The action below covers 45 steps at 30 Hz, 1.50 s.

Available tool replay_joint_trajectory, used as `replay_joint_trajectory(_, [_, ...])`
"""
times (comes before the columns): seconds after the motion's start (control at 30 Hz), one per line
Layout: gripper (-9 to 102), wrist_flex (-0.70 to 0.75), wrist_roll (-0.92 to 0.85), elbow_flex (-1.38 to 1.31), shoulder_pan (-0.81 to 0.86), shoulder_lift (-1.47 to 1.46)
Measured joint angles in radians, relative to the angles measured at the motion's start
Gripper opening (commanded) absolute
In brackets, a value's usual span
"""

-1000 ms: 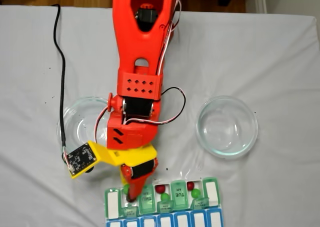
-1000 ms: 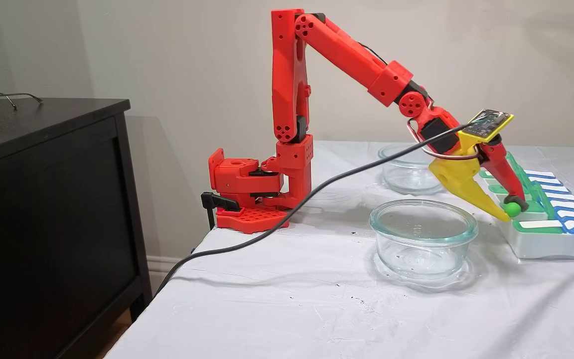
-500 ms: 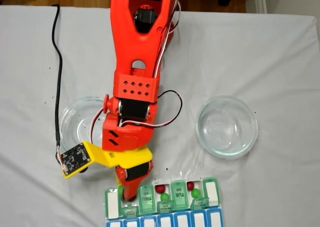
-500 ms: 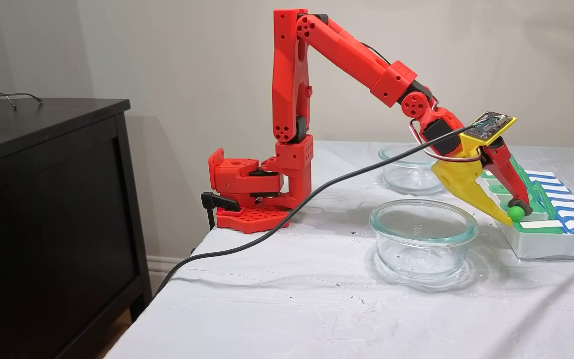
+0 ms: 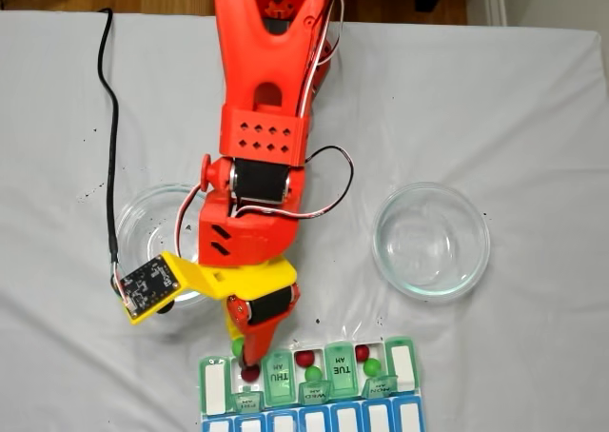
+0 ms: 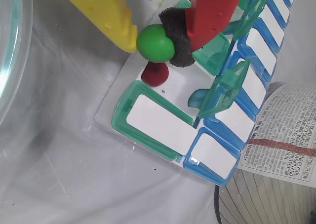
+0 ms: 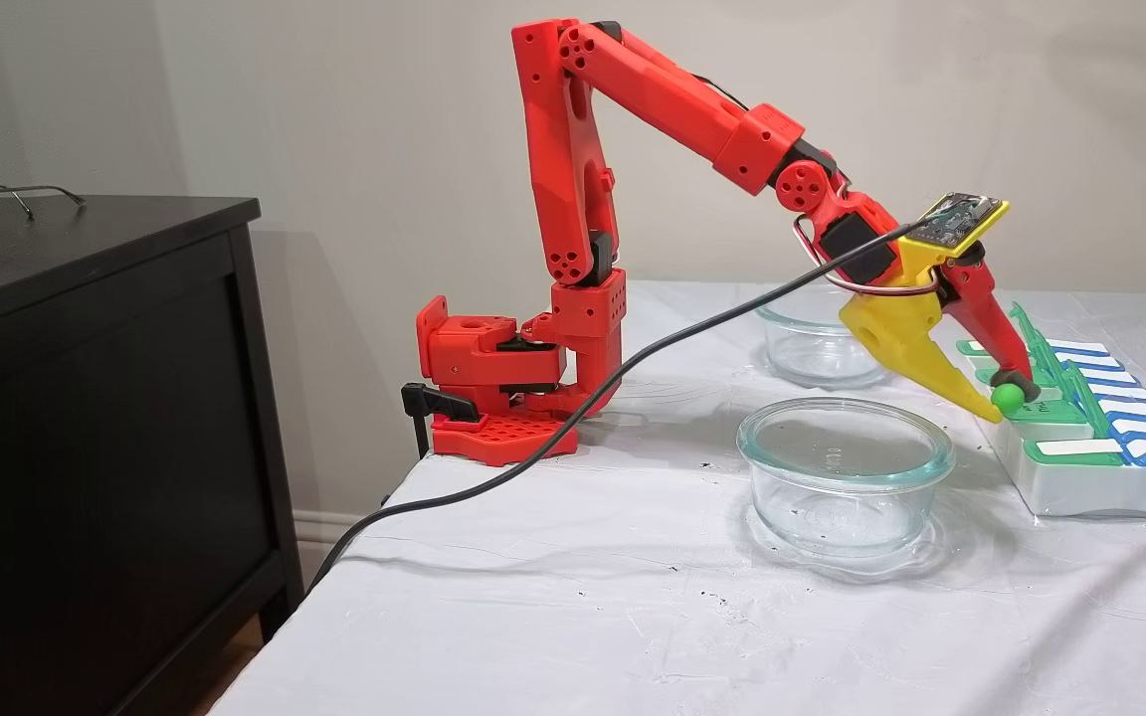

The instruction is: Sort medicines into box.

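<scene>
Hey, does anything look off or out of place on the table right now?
Nothing is spilled or damaged. The gripper holds a green pill over the pill box, above a red pill in an open compartment. Small dark specks dot the cloth by a glass dish.

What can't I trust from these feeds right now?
- Organizer: lower rows cut off by the bottom edge in a fixed view.
- Red pill: partly covered by the held green pill in the wrist view.
- Gripper: clearance above the compartment unreadable from the side.
- Lid lettering: blurred.
</scene>
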Motion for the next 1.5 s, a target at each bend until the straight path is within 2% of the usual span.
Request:
replay_joint_trajectory(0.27, [0,-0.081,-0.002,0.015,0.0,0.0])
replay_joint_trajectory(0.5, [0,-0.083,-0.002,-0.051,0.0,-0.129])
replay_joint_trajectory(0.9, [0,-0.089,0.005,-0.055,0.0,-0.137])
replay_joint_trajectory(1.23, [0,0.011,-0.02,-0.1,0.0,-0.13])
replay_joint_trajectory(1.5, [0,0.015,-0.023,-0.104,0.012,-0.13])
